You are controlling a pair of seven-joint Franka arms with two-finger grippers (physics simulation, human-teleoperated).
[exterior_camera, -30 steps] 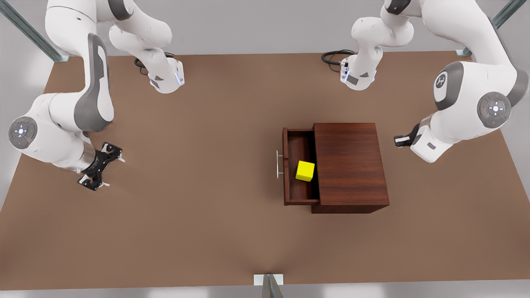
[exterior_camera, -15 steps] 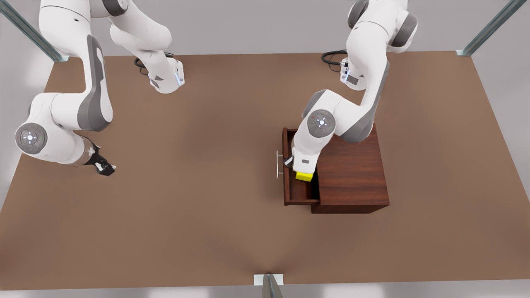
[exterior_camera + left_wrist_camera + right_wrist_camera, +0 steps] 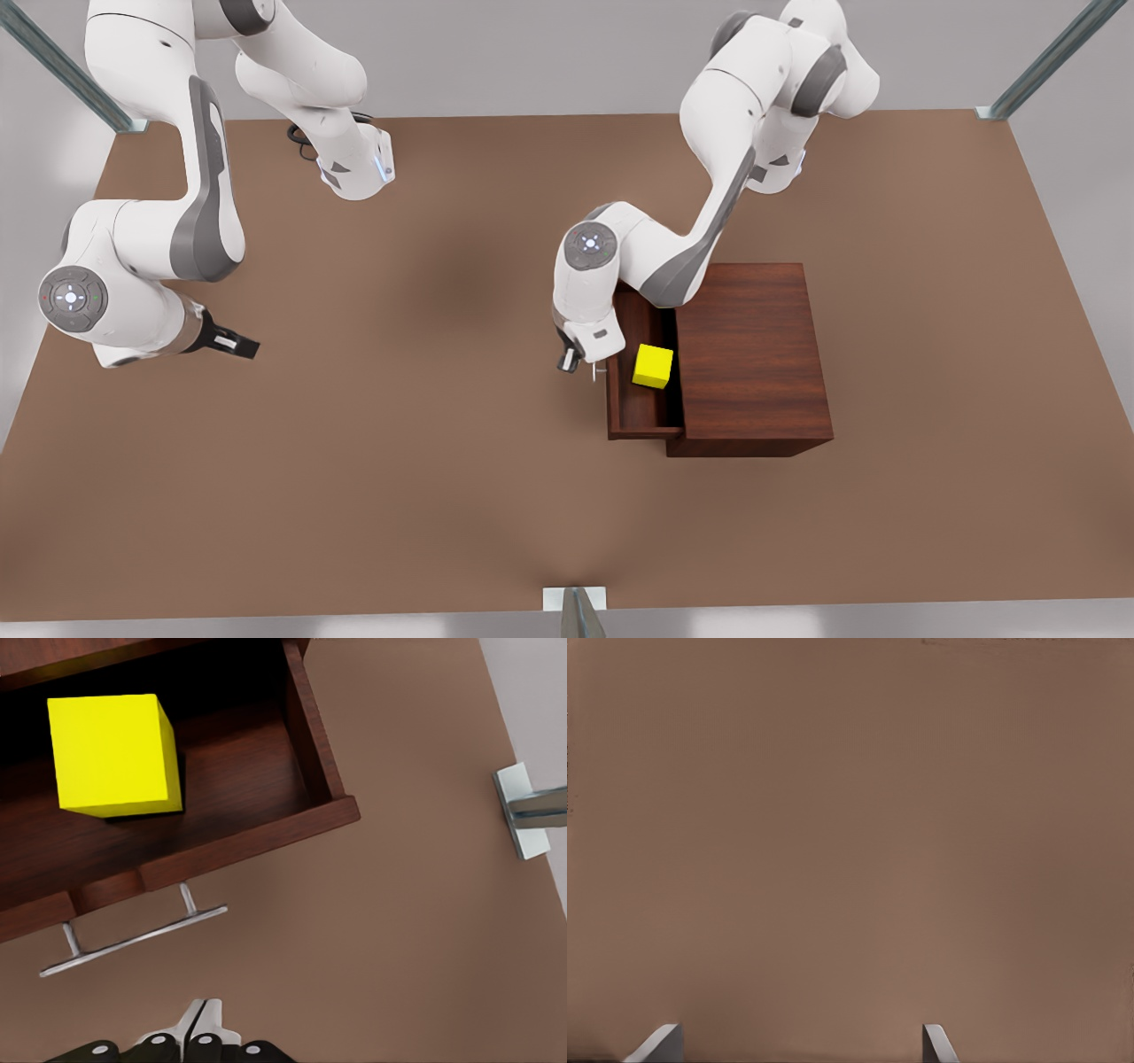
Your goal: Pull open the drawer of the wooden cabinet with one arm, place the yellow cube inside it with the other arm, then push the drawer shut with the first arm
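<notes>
The left gripper (image 3: 576,361) hangs just outside the open drawer's (image 3: 640,390) front, beside the thin silver bar handle (image 3: 599,365) and low over the desk (image 3: 425,461). In the left wrist view its fingertips (image 3: 202,1025) are pressed together with nothing between them, pointing toward the handle (image 3: 133,942) but apart from it. That arm (image 3: 673,239) reaches in over the drawer's far end, its elbow above the corner of the wooden cabinet (image 3: 751,354).

The drawer stands pulled out from the cabinet toward the front view's left. In the left wrist view its front board (image 3: 239,843) and one side wall frame a shallow dark tray. The yellow cube (image 3: 653,366) sits upright on the drawer floor, close to the cabinet's front edge and near the middle of the drawer's length; in the left wrist view the cube (image 3: 113,753) rests flat, apart from the side wall and set back from the front board.

The right gripper (image 3: 232,343) waits well away from the cabinet, toward the front view's left side of the desk, held low and pointing toward the drawer's side. In the right wrist view its two fingertips (image 3: 658,1043) stand wide apart over bare desk surface (image 3: 850,833), holding nothing.

A metal bracket (image 3: 524,810) sits at the desk's edge, on the side away from the cabinet.
</notes>
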